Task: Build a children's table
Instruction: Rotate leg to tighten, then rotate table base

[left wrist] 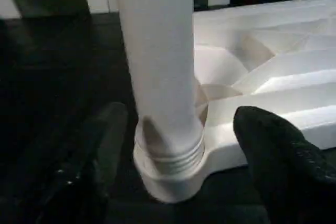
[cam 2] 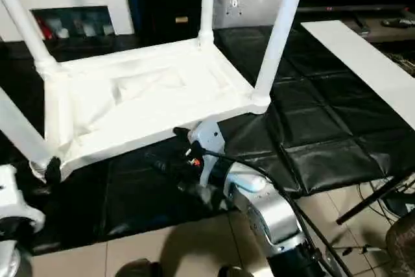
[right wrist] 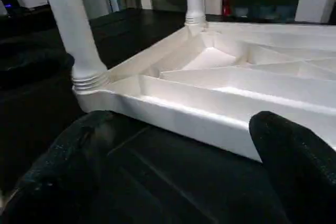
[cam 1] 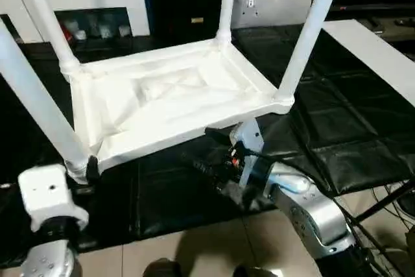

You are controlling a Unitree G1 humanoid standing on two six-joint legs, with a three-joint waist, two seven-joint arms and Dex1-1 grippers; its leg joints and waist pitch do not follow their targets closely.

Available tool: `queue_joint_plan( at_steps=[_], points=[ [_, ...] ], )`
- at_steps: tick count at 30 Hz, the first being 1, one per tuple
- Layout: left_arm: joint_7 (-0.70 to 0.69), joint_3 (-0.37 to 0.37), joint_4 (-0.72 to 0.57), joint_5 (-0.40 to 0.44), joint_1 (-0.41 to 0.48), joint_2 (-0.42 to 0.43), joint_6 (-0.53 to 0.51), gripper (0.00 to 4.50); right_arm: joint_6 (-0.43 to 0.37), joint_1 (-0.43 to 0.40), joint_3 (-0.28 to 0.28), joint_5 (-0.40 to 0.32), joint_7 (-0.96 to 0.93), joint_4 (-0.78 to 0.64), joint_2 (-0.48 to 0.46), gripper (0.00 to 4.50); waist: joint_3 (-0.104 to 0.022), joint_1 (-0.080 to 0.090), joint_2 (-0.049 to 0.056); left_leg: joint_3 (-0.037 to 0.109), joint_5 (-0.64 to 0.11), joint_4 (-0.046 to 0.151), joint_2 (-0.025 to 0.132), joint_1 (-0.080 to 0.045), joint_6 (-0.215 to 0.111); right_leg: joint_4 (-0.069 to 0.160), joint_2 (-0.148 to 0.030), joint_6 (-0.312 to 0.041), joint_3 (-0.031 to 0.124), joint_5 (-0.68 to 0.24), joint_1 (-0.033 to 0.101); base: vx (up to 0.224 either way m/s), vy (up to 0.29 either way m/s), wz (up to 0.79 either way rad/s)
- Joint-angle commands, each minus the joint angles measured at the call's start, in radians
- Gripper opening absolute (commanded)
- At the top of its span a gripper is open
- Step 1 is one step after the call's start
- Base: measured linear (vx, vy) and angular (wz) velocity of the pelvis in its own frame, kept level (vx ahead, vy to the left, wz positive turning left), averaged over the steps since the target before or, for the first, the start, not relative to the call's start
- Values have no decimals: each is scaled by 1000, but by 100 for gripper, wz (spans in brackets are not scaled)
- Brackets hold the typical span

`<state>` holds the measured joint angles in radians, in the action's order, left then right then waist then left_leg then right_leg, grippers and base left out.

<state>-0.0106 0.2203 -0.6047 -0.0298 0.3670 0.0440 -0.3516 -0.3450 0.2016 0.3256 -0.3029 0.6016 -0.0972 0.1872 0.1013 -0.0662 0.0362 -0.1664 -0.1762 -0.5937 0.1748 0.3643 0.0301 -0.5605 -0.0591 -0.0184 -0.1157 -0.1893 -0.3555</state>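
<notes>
While the children's table (cam 1: 168, 95) lies upside down on the black mat (cam 1: 337, 128), leg tops cut off, left gripper (left wrist: 178, 145) straddles a corner leg (left wrist: 157, 66) untouched — right gripper (right wrist: 173, 166) gapes empty beside the rim.

White table (right wrist: 220, 85) upside down on black mat (right wrist: 152, 177), four legs upright; right gripper (right wrist: 178, 156) jaws apart before its edge.

Black padded mat across the desk (cam 1: 324, 121), creased into squares, its front edge hanging just over the tiled floor (cam 1: 214, 244). Sitting right on it, upside down, the white children's table (cam 1: 168, 95): ribbed underside up, four legs rising from the corner sockets. Off to the right, a long white board (cam 1: 382, 56) lies flat along the mat's far side.
</notes>
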Motion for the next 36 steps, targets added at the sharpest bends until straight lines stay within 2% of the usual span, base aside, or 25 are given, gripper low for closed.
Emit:
queue_joint_plan(
  at_steps=[1,2,3,5,6,7,8,9,10,11,13,14,15,17,18,19,20,21,24,26,28,29,31,33,36],
  points=[
    [-36,4,36,-28,-27,18,10,388,-19,-2,14,-6,20,-35,18,450,-33,-7,19,49,-863,155,87,-17,92,27,-58,-25,56,-461,5,0,0,0],
    [-57,6,51,-42,-39,28,11,394,-16,-5,20,-8,30,-43,21,450,-25,-1,-2,35,-800,94,41,-68,87,112,-76,5,53,-698,-58,0,0,0],
    [-72,6,62,-50,-45,38,9,396,-16,-10,22,-11,34,-49,20,450,-17,10,-10,41,-633,25,9,-86,49,175,-116,58,27,-914,-64,0,0,0],
    [-81,8,59,-52,-42,46,1,409,-38,-24,19,-3,-6,-62,5,450,-13,35,24,58,-598,36,26,-57,35,192,-89,104,-66,-855,-7,12,13,-12],
    [-83,8,51,-58,-36,42,-2,424,-54,-30,16,4,-33,-66,-4,450,-23,3,62,89,-875,171,90,85,87,-126,-51,21,-22,-375,130,132,51,-16],
    [-90,3,36,-71,-25,37,-11,434,-74,-36,13,9,-56,-74,-12,450,-32,-12,57,65,-909,179,84,80,107,-104,-34,-10,-16,-194,100,132,51,-16],
    [-92,-14,10,-79,-6,26,-21,434,-89,-45,14,9,-69,-91,-18,450,-47,-2,24,64,-846,163,58,12,75,-113,-44,-20,54,-230,45,139,-31,-10],
    [-92,-35,-11,-78,12,20,-14,434,-95,-55,20,11,-68,-108,-15,450,-33,-5,-16,82,-622,63,23,-10,94,50,-155,-15,92,-774,-9,30,-84,-15],
    [-86,-71,-32,-43,31,29,-4,434,-84,-63,33,29,-69,-120,-9,450,-21,-16,3,84,-518,-13,11,-42,80,112,-200,-16,103,-998,-49,30,-84,-15],
    [-84,-88,-38,-20,38,38,2,434,-74,-65,41,41,-69,-123,-4,450,-19,-5,-14,122,-291,-49,-1,49,18,119,-256,-3,35,-1052,41,55,-12,0],
    [-54,-98,-46,-6,41,16,-3,434,-67,-71,44,46,-75,-117,-6,450,-25,11,19,158,-386,34,1,80,83,67,-154,-50,-66,-777,82,68,18,26],
    [-38,-91,-47,-8,39,-2,-4,434,-67,-71,44,45,-75,-114,-8,450,-22,14,49,240,-667,150,22,90,140,-40,-51,-55,-55,-533,101,-8,-28,53],
    [-23,-89,-51,6,38,-5,-22,434,-63,-70,39,39,-71,-112,-9,450,-35,14,64,313,-736,188,44,34,142,-118,12,-93,-2,-309,70,35,-97,64],
    [-8,-86,-54,2,39,-20,-39,434,-62,-70,32,33,-68,-113,-10,450,-40,13,61,372,-671,186,24,15,90,-145,19,-168,55,-306,37,34,-121,66],
    [4,-75,-57,-12,42,-38,-38,434,-68,-70,17,26,-76,-114,-16,450,-33,8,33,337,-609,170,-58,72,80,-99,-3,-205,99,-338,51,-49,-174,73],
    [6,-73,-59,-12,43,-41,-37,434,-73,-70,9,21,-80,-115,-19,450,-25,-10,-7,276,-520,84,-92,92,74,5,-72,-192,148,-505,22,-49,-174,73],
    [11,-76,-60,0,44,-35,-35,434,-69,-68,-12,14,-86,-114,-20,450,-37,-10,-45,163,-195,-166,-85,-26,33,142,-158,-142,186,-987,-84,-44,-170,39],
    [12,-79,-56,4,40,-27,-27,434,-62,-66,-19,15,-84,-113,-16,450,-15,-42,-42,148,-63,-158,-82,85,-12,123,-167,-4,248,-1050,28,53,-149,1],
    [28,-74,-40,32,17,-16,-19,434,-35,-66,-24,30,-77,-106,-8,450,-48,-104,-72,141,-94,-110,-74,82,-81,40,-128,29,290,-463,87,51,-116,12],
    [28,-55,-18,26,-16,-4,-37,434,-22,-68,-26,36,-74,-105,-7,450,-50,-98,-51,129,-35,-31,-43,30,-114,27,-58,-111,252,-106,63,21,-57,28],
    [26,-33,0,13,-47,7,-52,434,-20,-71,-33,40,-86,-106,-10,450,-63,-81,-11,138,43,36,45,-14,-141,-9,-6,-123,167,30,26,0,0,0],
    [19,-25,8,6,-62,13,-55,434,-20,-72,-36,41,-92,-107,-12,450,-84,-59,16,186,68,51,135,-46,-166,-56,-45,-123,145,37,8,12,61,10],
    [-5,-21,25,-9,-87,29,-43,434,-20,-74,-41,42,-102,-109,-15,450,-78,-52,10,168,46,40,107,-25,-178,-39,-81,-159,151,61,12,6,53,4],
    [-21,-4,62,-34,-135,48,-43,444,-20,-80,-49,40,-113,-114,-21,450,-64,-57,-5,120,-130,45,54,-5,-77,-3,-92,-183,160,-17,35,-8,25,4],
    [-69,7,142,-73,-220,90,-55,444,-8,-78,-50,35,-103,-114,-26,450,-57,-43,-7,103,-225,63,55,-7,-13,9,-80,-165,152,-175,32,0,0,0]
  ],
)
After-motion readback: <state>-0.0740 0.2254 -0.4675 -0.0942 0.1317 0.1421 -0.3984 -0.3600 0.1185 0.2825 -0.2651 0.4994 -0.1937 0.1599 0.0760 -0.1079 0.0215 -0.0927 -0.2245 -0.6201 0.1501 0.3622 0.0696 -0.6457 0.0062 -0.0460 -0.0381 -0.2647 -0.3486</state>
